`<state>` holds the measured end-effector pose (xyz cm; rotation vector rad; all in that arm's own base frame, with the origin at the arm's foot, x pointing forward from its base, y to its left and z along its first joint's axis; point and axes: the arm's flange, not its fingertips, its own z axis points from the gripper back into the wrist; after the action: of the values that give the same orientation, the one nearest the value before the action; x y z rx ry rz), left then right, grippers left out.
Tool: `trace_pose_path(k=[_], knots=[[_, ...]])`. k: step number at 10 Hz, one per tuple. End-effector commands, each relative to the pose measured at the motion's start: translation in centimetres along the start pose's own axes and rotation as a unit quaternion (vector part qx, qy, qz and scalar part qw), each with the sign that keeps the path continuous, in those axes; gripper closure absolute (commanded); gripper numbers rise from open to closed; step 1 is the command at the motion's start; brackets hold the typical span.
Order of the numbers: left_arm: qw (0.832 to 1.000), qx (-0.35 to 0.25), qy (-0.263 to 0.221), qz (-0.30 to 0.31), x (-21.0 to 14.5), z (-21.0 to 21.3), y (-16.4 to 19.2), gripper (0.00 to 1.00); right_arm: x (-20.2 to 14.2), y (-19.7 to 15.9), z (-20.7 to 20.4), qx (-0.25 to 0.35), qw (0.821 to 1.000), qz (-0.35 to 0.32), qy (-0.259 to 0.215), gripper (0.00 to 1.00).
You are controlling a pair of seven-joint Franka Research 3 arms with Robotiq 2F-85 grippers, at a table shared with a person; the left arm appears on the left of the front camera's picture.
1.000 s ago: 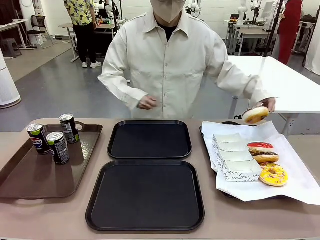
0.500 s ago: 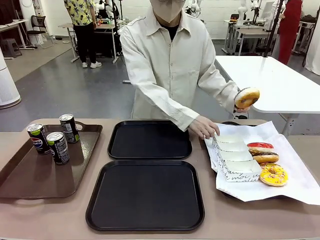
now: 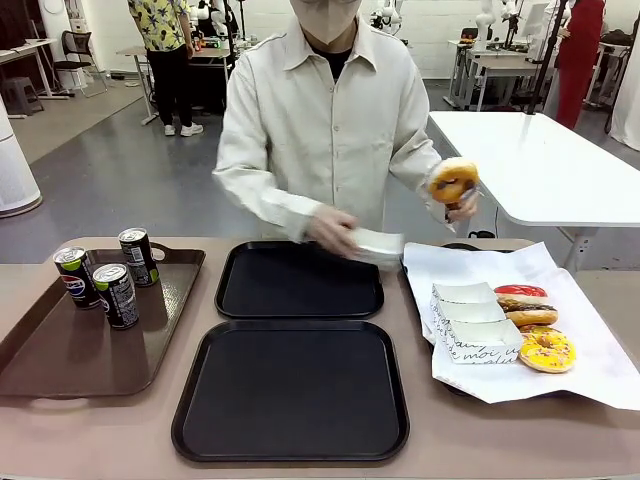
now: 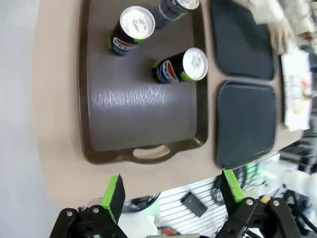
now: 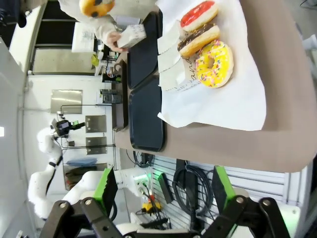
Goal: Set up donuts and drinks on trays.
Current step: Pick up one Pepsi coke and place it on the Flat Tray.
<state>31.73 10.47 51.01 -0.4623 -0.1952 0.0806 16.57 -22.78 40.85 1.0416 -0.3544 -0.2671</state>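
Looking across the table [image 3: 100, 440], we see the person's raised hand [image 3: 466, 206] holding a glazed donut [image 3: 453, 182] in the air beyond the far edge of the white paper [image 3: 480, 265]. The person's other hand [image 3: 330, 228] is blurred. It carries a small white box [image 3: 376, 245] over the far right corner of the far black tray [image 3: 300, 285]. The near black tray [image 3: 290, 395] lies just in front of that one, mid-table.

On the paper three donuts lie close together in a row: the red-iced donut [image 3: 521, 292] farthest, the chocolate donut [image 3: 530, 316] in the middle and the yellow-sprinkled donut [image 3: 547, 350] nearest us. Just to their left sit the white boxes [image 3: 470, 322], the nearest bearing black script.

Three drinks stand upright on the far part of the brown tray [image 3: 70, 365], at the table's left: a Pepsi can [image 3: 77, 277], a second can [image 3: 117, 295] just beside it and a third can [image 3: 138, 256] behind.

Our left hand [image 4: 172, 191] hangs past the table's edge by the brown tray's handle, its fingers spread wide and gripping nothing. Our right hand [image 5: 163, 184] is likewise wide apart and empty — it hangs off the table's edge on the paper's side.
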Motion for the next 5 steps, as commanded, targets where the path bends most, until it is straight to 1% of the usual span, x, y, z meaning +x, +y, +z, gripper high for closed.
trace_pose_path(k=[1,2,3,4,5], knots=[[0.991,0.114,0.062,-0.028,2.2,-2.1,-5.0,0.0,0.2,0.0,-0.2,0.009,1.0,0.01,0.0,0.0],[0.985,0.159,0.052,-0.043,2.9,-3.5,-7.7,0.0,0.2,0.0,-0.2,0.009,1.0,0.01,0.0,0.0],[0.981,0.184,0.041,-0.054,3.2,-5.1,-10.0,0.0,0.2,0.0,-0.2,0.009,1.0,0.01,0.0,0.0],[0.975,0.21,0.019,-0.069,3.3,-7.2,-11.7,0.0,0.2,0.0,-0.2,0.009,1.0,0.01,0.0,0.0],[0.969,0.231,0.002,-0.084,3.4,-8.5,-12.1,0.0,0.2,0.0,-0.2,0.009,1.0,0.01,0.0,0.0]])
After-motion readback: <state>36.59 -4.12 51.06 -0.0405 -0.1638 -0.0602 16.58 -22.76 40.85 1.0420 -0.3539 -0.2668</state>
